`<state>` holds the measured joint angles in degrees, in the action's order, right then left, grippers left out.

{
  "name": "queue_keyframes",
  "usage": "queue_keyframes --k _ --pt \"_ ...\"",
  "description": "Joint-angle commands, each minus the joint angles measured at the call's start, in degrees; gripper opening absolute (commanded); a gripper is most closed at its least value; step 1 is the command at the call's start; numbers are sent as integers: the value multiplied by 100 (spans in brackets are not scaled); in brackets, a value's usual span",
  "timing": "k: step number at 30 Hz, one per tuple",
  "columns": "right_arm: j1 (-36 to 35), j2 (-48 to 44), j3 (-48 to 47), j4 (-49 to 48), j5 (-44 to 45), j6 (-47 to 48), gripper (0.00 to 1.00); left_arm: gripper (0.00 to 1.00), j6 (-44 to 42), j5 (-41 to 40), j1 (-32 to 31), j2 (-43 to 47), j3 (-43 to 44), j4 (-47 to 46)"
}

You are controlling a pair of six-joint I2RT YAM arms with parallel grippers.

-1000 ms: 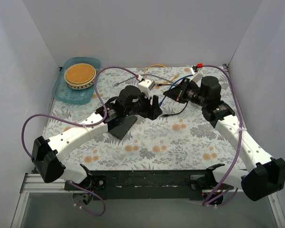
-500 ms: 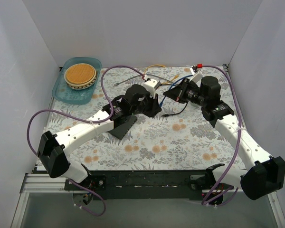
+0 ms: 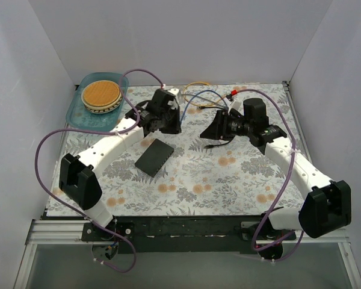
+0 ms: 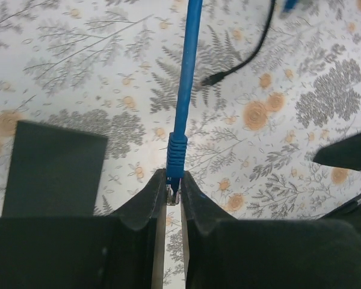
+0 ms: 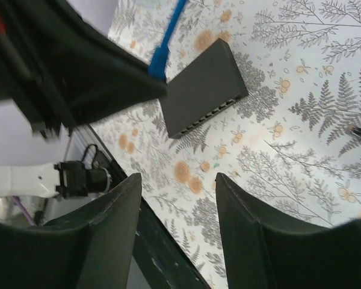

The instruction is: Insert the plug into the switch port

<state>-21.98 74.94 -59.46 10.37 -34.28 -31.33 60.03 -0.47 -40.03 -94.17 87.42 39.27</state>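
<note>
My left jaws [image 4: 173, 183] are clamped together on the plug [image 4: 175, 153]. Its blue cable [image 4: 186, 72] runs straight out ahead of my fingertips over the flowered table [image 4: 301, 108]. So the pick-up part looks done: the plug is mine and sits squarely in the pinch.

The switch [image 4: 51, 168] lies flat on the table, off to the left of those jaws and below them. It is apart from the plug, with nothing in its sockets that I can see. From this side I see only its plain top; the sockets are not visible here.

Farther right, a loose black cable end [image 4: 213, 78] lies beyond the plug and has no part in the job.

My right jaws [image 5: 177, 180] stand apart and hold nothing. Out past their tips the switch [image 5: 204, 87] shows its row of sockets along the edge turned toward them, and the blue plug hangs above its far corner.

I judge the real work is yet to come. I have to bring the plug round to that socket edge, line it up with one port and push it home, perhaps with my right jaws steadying the switch.
</note>
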Motion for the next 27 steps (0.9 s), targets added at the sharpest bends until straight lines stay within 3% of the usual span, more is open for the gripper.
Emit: queue_keyframes --k 1,3,8,12,18,21,27 --pt "0 -365 -461 421 -149 996 64 0 378 599 898 741 -128 310" --pt "1 -532 -505 431 -158 1312 65 0 352 1074 1084 874 -76 336" --pt "9 -892 -610 369 -228 2007 70 0 -183 2356 1305 330 662 1460" --pt "0 -1130 -830 396 -263 2771 73 0 -720 4155 1314 -31 1092 2049" --pt "0 -1394 -1190 334 -904 3765 82 0 -1090 5047 1314 100 1076 2156" --pt "-34 -1429 -1226 220 -1413 3924 88 0 -1151 5566 1314 136 935 2068" --pt "-166 -1324 -998 -9 -2258 4046 90 0 -1108 6164 1305 48 759 1918"
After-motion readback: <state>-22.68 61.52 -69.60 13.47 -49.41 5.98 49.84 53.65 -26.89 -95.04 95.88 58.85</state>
